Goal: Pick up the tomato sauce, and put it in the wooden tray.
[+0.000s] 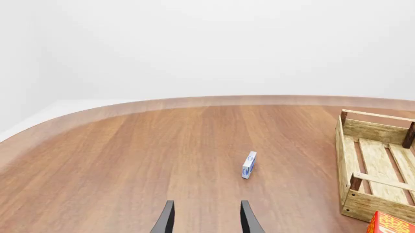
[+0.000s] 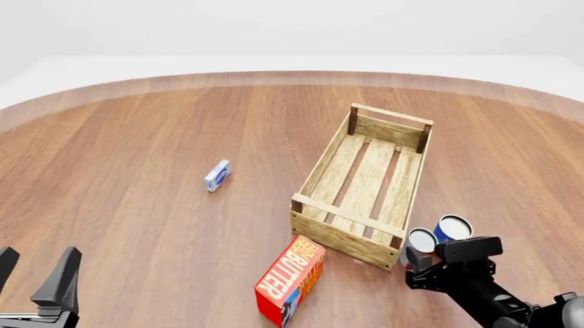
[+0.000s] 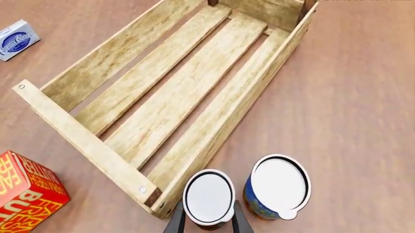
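The tomato sauce (image 3: 209, 195) is a small can with a silvery-white top, standing right by the near corner of the wooden tray (image 3: 77, 133). Its label is mostly hidden. My right gripper (image 3: 207, 222) is shut on the can, one finger on each side. In the front view the can (image 2: 422, 240) and the right gripper (image 2: 418, 258) are at the tray's (image 2: 345, 214) near right corner. The tray holds nothing. My left gripper (image 2: 35, 270) is open and empty at the near left, far from the can; it also shows in the left wrist view (image 1: 206, 218).
A slightly larger blue can (image 3: 279, 187) stands close beside the tomato sauce, on the side away from the tray. A red-orange butter box (image 2: 290, 280) lies near the tray's near end. A small blue-and-white box (image 2: 217, 175) lies left of the tray.
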Controlling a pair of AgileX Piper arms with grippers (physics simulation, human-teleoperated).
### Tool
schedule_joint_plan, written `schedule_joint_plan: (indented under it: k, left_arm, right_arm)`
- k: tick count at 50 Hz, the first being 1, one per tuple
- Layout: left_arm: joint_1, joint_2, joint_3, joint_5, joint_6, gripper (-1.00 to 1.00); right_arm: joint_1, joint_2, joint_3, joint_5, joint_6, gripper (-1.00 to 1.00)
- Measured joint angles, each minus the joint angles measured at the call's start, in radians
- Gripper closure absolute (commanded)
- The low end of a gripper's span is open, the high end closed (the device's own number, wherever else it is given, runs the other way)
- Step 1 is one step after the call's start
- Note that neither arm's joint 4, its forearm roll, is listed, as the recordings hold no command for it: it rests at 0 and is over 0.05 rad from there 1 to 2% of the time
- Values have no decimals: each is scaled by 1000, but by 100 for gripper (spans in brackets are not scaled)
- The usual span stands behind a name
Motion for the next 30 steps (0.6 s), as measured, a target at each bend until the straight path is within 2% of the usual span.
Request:
schedule_joint_plan:
  k: [14,30]
  left_arm:
    - [0,0,0,0,0,-100]
    - [0,0,0,0,0,-100]
  right_arm:
    - [-1,-9,1,10,-10,100]
    - [-12,-122,-4,116,-32,100]
